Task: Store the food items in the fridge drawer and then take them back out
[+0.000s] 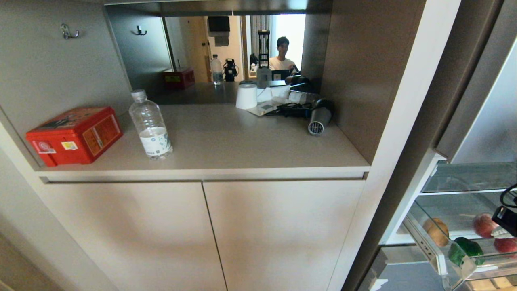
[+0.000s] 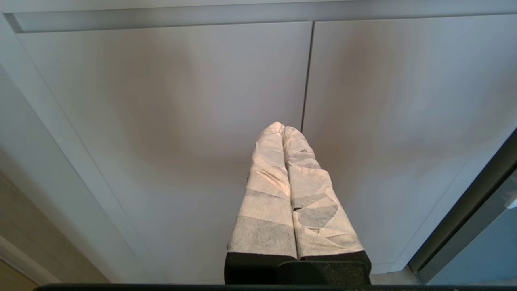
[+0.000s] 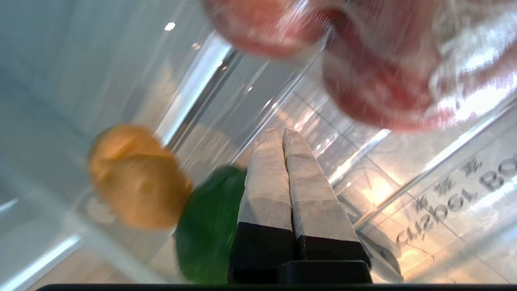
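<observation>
**Right tool pressed shut over the open fridge drawer; much of it cut off**

In the head view only a black part of the right tool [image 1: 507, 226] and its whitish wrapped fingers show at the lower right edge of the frame, the rest cut off. Its own wrist view shows the two wrapped fingers [image 3: 266, 178] pressed together with nothing between them, pointing down into the fridge drawer [image 1: 438, 258]. The bell pepper [image 3: 206, 230] lies just beside the fingers, partly hidden behind them and blurred. The potato [image 3: 137, 178] sits next to the pepper, toward the middle left of that frame. Two reddish round fruits [image 3: 375, 68] fill the upper right of it, too blurred to name.

In the head view the drawer stands pulled out at the lower right, its whitish front rim facing the camera and its right side cut by the frame edge. The potato lies near its left wall, the pepper just below it against the front.

The left tool [image 2: 282, 129] hangs before the pale cabinet doors [image 2: 161, 121], fingers closed and empty.

On the counter [image 1: 242, 145] in the upper left stand a water bottle [image 1: 150, 125] and a red box [image 1: 74, 135], well apart from the drawer.
</observation>
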Tool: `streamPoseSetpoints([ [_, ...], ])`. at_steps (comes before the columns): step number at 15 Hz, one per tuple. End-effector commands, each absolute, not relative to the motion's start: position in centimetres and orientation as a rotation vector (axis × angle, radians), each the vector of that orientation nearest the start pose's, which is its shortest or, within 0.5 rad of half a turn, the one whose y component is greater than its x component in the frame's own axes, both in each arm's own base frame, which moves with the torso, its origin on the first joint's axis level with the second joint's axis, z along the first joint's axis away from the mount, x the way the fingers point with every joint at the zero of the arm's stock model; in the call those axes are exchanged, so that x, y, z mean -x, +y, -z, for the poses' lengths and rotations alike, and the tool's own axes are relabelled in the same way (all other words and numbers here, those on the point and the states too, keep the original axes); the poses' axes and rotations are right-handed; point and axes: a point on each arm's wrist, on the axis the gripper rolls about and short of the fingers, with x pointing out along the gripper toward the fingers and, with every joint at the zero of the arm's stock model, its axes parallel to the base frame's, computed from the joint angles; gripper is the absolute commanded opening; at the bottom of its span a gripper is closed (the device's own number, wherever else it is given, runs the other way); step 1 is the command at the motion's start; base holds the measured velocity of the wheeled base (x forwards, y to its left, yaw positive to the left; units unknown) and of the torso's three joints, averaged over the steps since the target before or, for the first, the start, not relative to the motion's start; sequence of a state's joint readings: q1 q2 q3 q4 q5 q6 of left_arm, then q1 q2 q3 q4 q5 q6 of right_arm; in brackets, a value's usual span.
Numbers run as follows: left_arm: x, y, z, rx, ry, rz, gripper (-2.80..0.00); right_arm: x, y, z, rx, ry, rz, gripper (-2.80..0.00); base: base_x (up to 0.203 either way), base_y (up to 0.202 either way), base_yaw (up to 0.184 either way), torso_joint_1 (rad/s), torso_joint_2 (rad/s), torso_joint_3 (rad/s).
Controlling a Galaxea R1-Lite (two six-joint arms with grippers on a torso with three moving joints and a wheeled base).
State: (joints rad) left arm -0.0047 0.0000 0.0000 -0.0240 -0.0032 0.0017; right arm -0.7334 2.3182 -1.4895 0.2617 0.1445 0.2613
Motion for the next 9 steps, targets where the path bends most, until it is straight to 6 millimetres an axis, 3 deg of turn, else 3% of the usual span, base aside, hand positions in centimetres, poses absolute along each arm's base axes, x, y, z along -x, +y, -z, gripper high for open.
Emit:
streamPoseSetpoints([
  [1,2.2,0.0,-7.5,-0.002,-0.014,0.008,-2.8,-31.6,-27.3,-6.6,-0.692,0.919,0.648,-2.8,0.0,0.0,0.0,0.0,0.0,0.0],
  [5,2.2,0.0,-7.5,-0.002,-0.014,0.008,-2.8,-31.8,-26.2,-7.3,-0.69,0.917,0.627,-2.8,0.0,0.0,0.0,0.0,0.0,0.0],
  [9,2.2,0.0,-7.5,-0.002,-0.014,0.008,-2.8,-30.4,-25.4,-8.8,-0.683,0.905,0.634,-2.8,0.0,0.0,0.0,0.0,0.0,0.0],
])
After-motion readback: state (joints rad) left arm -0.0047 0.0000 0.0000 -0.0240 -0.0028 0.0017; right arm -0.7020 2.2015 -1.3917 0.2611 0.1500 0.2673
